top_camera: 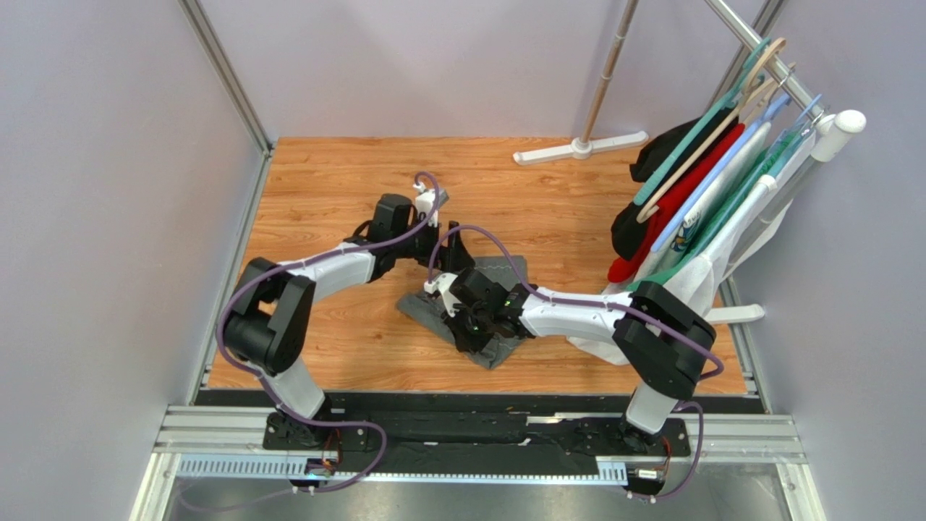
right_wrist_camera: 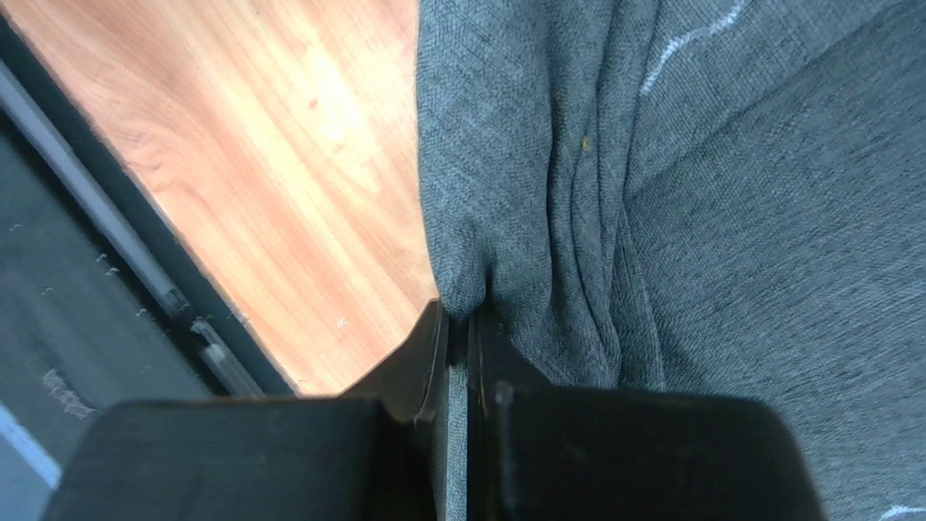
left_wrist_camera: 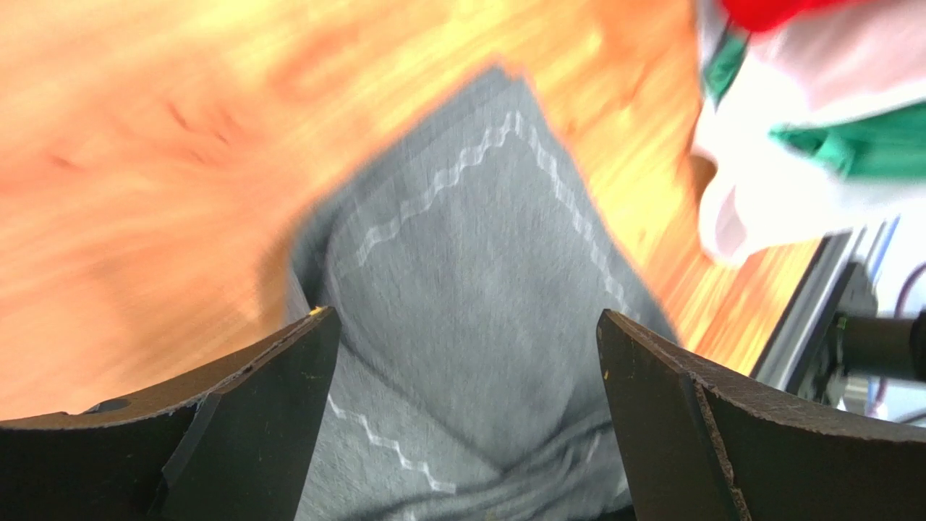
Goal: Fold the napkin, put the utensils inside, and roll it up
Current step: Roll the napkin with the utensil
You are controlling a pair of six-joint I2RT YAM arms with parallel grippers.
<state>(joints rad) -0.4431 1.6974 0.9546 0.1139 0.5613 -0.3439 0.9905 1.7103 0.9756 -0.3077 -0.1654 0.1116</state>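
**Two grippers at one dark grey napkin: one spread, one clamped**

Two arms are seen reaching inward over the orange-brown wooden counter (top_camera: 326, 185). Between them, near the middle of the counter, the dark grey felt-like napkin (top_camera: 420, 308) with a pale wavy stitched line along its edges is laid at a slant. Much of it is hidden under the right arm in the top view.

The left gripper (left_wrist_camera: 462, 331) is held above the far part of the napkin with its jaws spread wide. Nothing is gripped between them. In the blurred left wrist view, grey cloth is seen in overlapping layers in the gap between the jaws, and the stitched line is seen to turn a corner.

The right gripper (right_wrist_camera: 462, 320) is pressed together on a bunched fold at the napkin's edge. Creases are seen running from the pinch across the cloth, and bare wood and the counter's black near border are shown beside it.

Red, black, green and white garments on hangers (top_camera: 696, 195) are hung on a rail at the counter's right side, well apart from the napkin.
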